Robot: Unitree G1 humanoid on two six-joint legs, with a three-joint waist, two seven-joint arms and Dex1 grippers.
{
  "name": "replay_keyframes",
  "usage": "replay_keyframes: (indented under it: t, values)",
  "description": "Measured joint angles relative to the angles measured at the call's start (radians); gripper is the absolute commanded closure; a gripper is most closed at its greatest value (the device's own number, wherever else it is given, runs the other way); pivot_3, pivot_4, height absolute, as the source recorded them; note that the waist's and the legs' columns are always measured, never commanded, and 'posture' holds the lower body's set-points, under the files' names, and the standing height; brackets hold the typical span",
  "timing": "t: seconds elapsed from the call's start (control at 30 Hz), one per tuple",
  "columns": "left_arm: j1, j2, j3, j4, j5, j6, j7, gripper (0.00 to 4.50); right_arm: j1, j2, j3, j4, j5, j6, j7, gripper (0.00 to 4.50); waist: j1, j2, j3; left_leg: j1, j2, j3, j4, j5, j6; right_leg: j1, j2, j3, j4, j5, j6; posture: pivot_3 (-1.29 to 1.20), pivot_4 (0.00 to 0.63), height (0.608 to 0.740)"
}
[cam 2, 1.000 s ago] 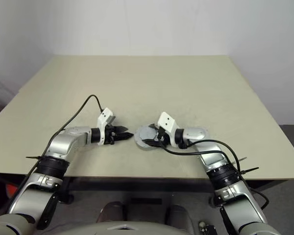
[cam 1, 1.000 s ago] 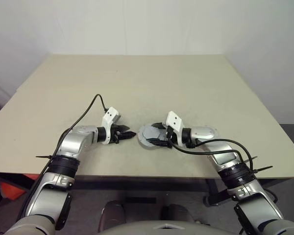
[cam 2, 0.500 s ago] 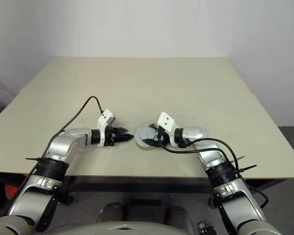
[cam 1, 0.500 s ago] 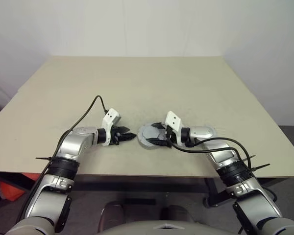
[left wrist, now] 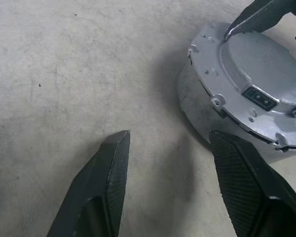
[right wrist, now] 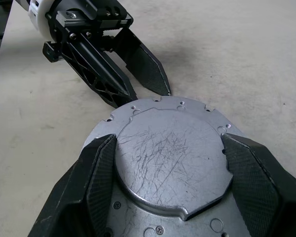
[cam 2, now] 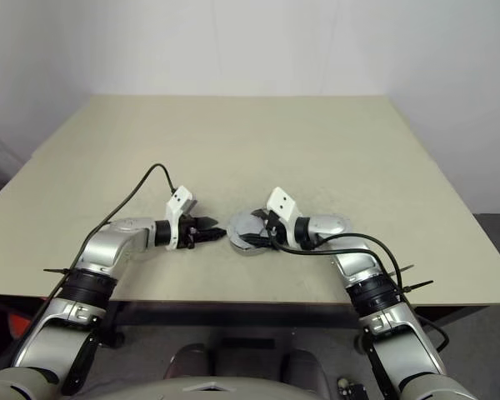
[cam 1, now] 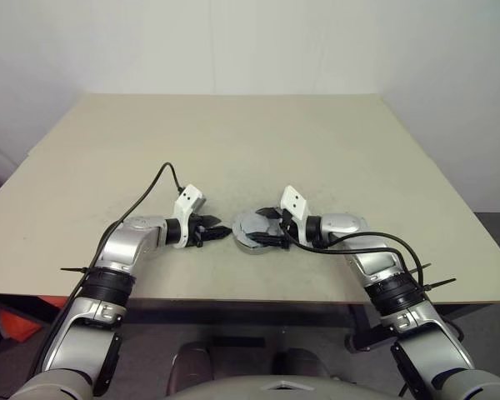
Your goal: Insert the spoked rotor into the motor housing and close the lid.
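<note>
Near the surface's (cam 1: 333,142) front edge sits the lid (right wrist: 172,153) — right claw (cam 1: 262,236) spread around its rim, grip unconfirmed; left claw (cam 1: 222,234) open, empty, just beside.

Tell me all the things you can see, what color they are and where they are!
Motor housing: one, silvery grey, on the table near its front edge, between both grippers.
Lid: one, dull grey, scratched, on top of the housing.
Table: one, beige, spanning the scene.
Wall: white, behind the table.
Left gripper: one, black fingers open, just left of the housing.
Right gripper: one, black fingers straddling the lid.
</note>
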Motion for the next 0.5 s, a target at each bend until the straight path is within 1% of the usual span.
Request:
replay_keyframes:
  t: [0.5]
  values:
    - [-0.004,0.0,0.0,0.002,0.001,-0.003,0.0,1.77,0.018,-0.036,0.009,-0.038,-0.017,-0.026,0.019,1.56,0.001,0.0,0.0,-0.002,0.0,0.0,0.0,0.0,0.0,-0.001,0.0,0.0,-0.002,0.0,0.0,0.0,0.0,0.74]
